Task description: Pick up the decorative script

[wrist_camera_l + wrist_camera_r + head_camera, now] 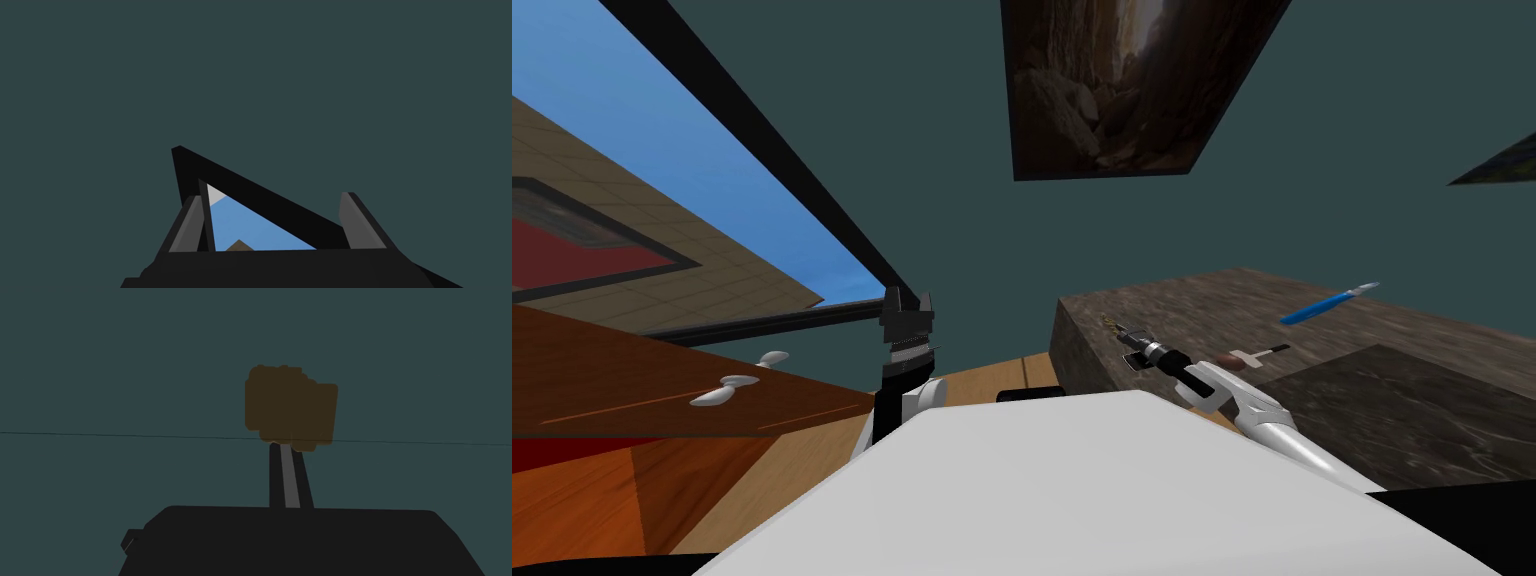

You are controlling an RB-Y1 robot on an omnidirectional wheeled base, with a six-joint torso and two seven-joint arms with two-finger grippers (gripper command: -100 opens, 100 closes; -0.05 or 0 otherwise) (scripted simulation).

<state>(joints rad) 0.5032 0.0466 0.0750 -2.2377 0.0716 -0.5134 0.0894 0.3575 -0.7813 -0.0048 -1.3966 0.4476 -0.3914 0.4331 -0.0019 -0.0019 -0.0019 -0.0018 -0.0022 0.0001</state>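
Observation:
The decorative script [291, 405] is a flat, dull brown piece standing up from the tips of my right gripper [287, 447], whose fingers are shut on its lower edge. Behind it is only the dark teal wall. In the head view the right gripper [1119, 333] is held up over the near left corner of a stone-topped table [1192, 300], with the script [1111, 322] as a small brownish sliver at its tip. My left gripper [908, 312] is raised in front of the window corner. In its wrist view the left gripper [272, 225] is open with nothing between its fingers.
A blue pen [1327, 303] and a small brown-and-white item [1253, 357] lie on the table, beside a dark mat [1412, 410]. A brown wooden cabinet [632, 380] with pale handles stands at the left. A framed picture [1122, 80] hangs on the wall above.

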